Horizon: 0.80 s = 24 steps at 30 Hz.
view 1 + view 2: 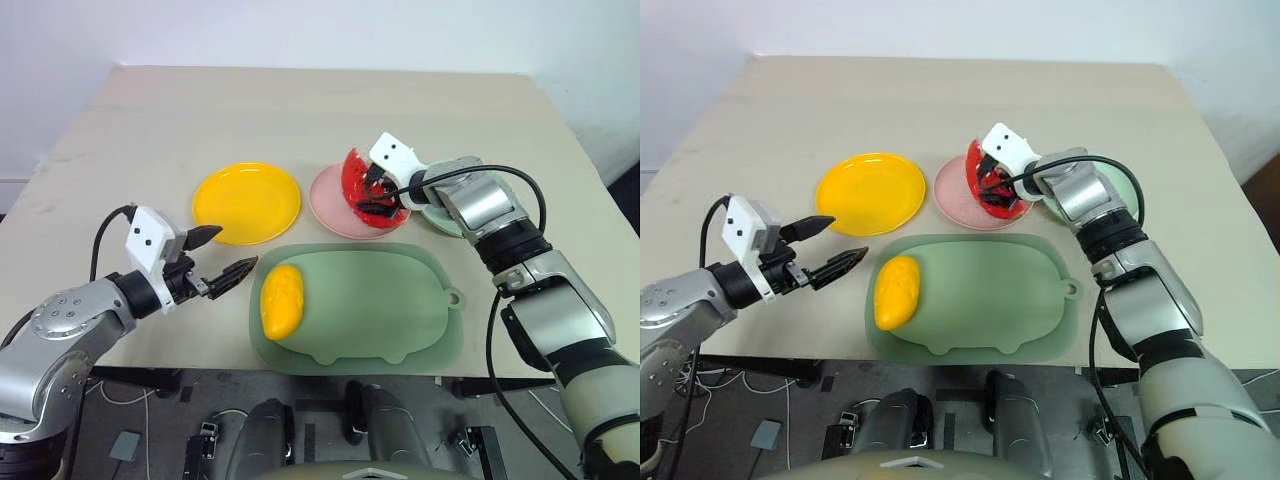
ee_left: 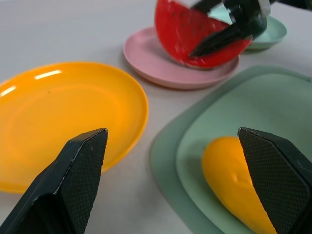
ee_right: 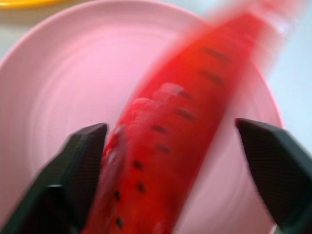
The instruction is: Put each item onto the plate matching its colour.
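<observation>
The red watermelon wedge (image 1: pixel 355 180) stands on its edge on the pink plate (image 1: pixel 330 212). My right gripper (image 1: pixel 378 195) is over that plate, open, its fingers either side of the wedge (image 3: pixel 161 126) and apart from it on one side. The yellow mango (image 1: pixel 281 300) lies on the left part of the green pig-shaped mat (image 1: pixel 370 300). The yellow plate (image 1: pixel 246 202) is bare. My left gripper (image 1: pixel 237 249) hovers open and holding nothing near the table's front left, pointing toward the mango and the yellow plate. The pale green plate (image 1: pixel 440 220) is mostly hidden behind my right arm.
The three plates stand in a row across the middle of the beige table (image 1: pixel 300 110), with the mat in front of them near the front edge. Bare tabletop stretches behind the plates and to the far left.
</observation>
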Each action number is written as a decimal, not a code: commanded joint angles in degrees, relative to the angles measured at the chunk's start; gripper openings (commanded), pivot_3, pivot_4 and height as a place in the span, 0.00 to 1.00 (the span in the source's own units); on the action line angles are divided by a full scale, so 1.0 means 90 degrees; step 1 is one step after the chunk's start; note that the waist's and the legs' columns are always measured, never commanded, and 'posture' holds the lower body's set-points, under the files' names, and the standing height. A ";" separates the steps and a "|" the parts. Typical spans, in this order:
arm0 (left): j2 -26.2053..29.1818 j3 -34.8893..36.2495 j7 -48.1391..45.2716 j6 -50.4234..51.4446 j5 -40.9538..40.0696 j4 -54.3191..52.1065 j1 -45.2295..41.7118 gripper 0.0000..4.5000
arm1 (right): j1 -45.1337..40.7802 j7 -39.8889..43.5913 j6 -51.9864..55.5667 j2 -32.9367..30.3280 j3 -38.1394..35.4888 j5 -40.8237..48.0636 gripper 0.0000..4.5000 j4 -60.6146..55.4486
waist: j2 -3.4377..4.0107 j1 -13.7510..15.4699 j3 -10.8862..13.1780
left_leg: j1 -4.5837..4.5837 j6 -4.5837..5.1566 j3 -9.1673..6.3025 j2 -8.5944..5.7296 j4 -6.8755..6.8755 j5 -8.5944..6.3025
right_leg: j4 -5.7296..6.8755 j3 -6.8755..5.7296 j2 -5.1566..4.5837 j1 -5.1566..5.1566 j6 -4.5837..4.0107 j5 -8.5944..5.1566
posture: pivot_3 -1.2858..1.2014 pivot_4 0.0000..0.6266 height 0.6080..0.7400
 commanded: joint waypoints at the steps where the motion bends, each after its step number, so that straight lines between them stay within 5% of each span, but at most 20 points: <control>1: 0.0147 0.0411 0.0303 0.0444 -0.0418 -0.0486 0.0016 1.00 | 0.0023 0.0043 -0.0668 -0.0237 -0.0628 -0.0040 0.99 -0.0974 | 0.0000 0.0004 0.0000 | -0.0001 -0.0007 -0.0001 0.0000 0.0000 0.0004 | 0.0000 0.0000 0.0000 -0.0001 0.0000 0.0000 | 0.52 0.24 1.00; 13: 0.0140 0.0002 0.3262 0.2620 -0.2810 -0.1360 -0.1005 1.00 | 0.1137 0.1251 -0.1079 -0.1090 -0.2001 0.0802 0.99 -0.3146 | -0.0004 0.0022 -0.0002 | 0.0013 -0.0026 -0.0013 -0.0003 0.0003 0.0015 | -0.0003 0.0001 -0.0009 0.0023 0.0005 0.0003 | 0.52 0.24 1.00; 24: -0.0256 -0.1296 0.5301 0.2952 -0.3541 -0.1010 -0.1177 1.00 | 0.3088 0.2969 0.0905 -0.2399 -0.3195 0.3142 0.99 -0.5052 | -0.0005 0.0177 -0.0003 | 0.0031 -0.0022 -0.0017 -0.0008 0.0003 0.0012 | -0.0011 0.0000 -0.0005 0.0044 0.0003 0.0003 | 0.52 0.24 1.00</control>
